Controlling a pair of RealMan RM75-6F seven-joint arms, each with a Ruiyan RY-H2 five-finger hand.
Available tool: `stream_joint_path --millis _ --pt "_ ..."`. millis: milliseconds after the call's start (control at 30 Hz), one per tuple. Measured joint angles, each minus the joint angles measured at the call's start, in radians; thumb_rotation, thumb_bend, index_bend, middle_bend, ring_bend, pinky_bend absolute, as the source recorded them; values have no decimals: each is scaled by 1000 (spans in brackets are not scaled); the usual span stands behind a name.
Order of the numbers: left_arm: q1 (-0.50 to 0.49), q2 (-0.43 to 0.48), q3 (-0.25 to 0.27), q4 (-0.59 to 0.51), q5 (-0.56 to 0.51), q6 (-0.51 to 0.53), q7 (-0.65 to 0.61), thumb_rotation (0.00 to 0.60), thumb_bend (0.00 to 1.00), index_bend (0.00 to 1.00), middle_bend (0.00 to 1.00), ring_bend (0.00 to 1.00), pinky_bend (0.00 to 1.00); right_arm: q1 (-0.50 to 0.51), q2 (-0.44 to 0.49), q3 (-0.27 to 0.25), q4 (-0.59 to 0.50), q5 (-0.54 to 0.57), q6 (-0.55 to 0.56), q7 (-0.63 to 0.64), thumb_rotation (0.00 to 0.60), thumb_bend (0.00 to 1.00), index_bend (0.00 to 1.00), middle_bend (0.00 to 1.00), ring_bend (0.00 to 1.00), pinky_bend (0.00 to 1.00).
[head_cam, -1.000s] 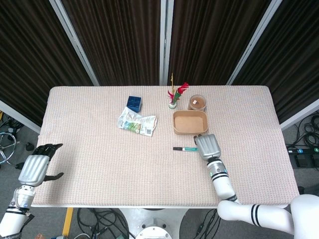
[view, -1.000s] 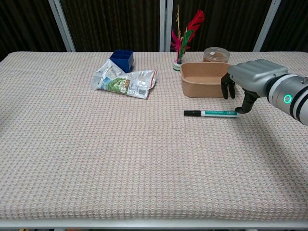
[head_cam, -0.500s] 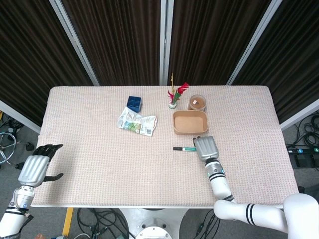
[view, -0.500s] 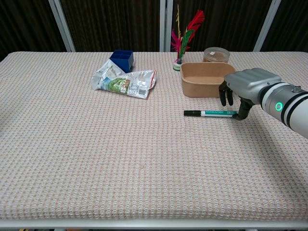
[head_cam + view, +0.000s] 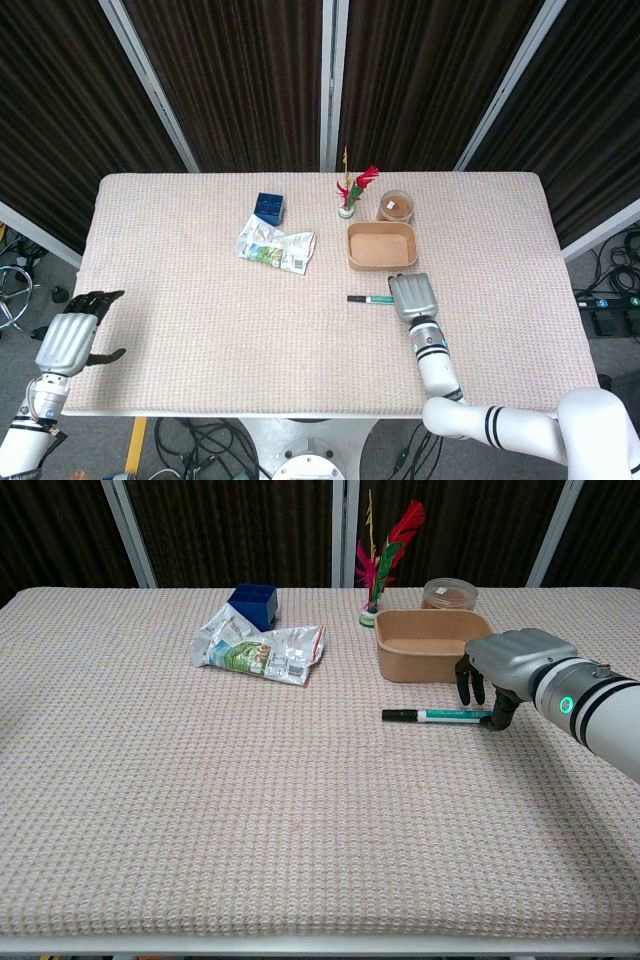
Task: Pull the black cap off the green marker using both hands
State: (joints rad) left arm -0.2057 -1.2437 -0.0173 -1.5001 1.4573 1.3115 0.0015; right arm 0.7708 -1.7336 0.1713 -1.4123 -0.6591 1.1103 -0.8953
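Observation:
The green marker (image 5: 447,716) lies flat on the table, its black cap (image 5: 397,715) pointing left; in the head view the marker (image 5: 374,299) shows just left of my right hand. My right hand (image 5: 500,672) hovers over the marker's right end with fingers hanging down and apart, one fingertip (image 5: 496,720) at the marker's tip; it holds nothing. The same right hand (image 5: 414,297) covers the marker's right end from above. My left hand (image 5: 72,338) stays off the table's left edge, fingers apart, empty.
A brown tray (image 5: 428,644) stands just behind my right hand, with a brown-lidded jar (image 5: 449,593) and a feather toy (image 5: 383,558) behind it. A crumpled snack bag (image 5: 258,651) and a blue box (image 5: 253,603) lie at the back left.
My right hand has shifted slightly left and lowered toward the marker's right end. The marker and my left hand have not moved.

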Motion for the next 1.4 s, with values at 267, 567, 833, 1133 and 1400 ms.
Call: stream_joint_path --millis 267,567,833,1133,1400 --pt "2 -1 4 7 3 0 -6 600 0 163 207 142 187 8 -18 1 21 5 3 -5 600 222 475 441 857 949" --pt "1 -11 8 21 4 -7 -12 600 0 163 207 142 187 12 -37 -1 41 7 0 -8 600 223 475 443 857 949" --pt "1 -15 8 28 3 -7 -20 600 0 163 207 142 187 13 -48 -3 49 9 5 -14 600 226 476 453 857 949" --pt "0 -22 9 32 1 -12 -15 600 0 163 207 142 187 12 -57 -1 57 4 14 -16 600 237 500 478 862 951" --pt "-3 -21 6 29 1 -13 -17 600 0 163 207 142 187 3 -60 -1 58 -32 38 0 600 254 555 520 867 954"
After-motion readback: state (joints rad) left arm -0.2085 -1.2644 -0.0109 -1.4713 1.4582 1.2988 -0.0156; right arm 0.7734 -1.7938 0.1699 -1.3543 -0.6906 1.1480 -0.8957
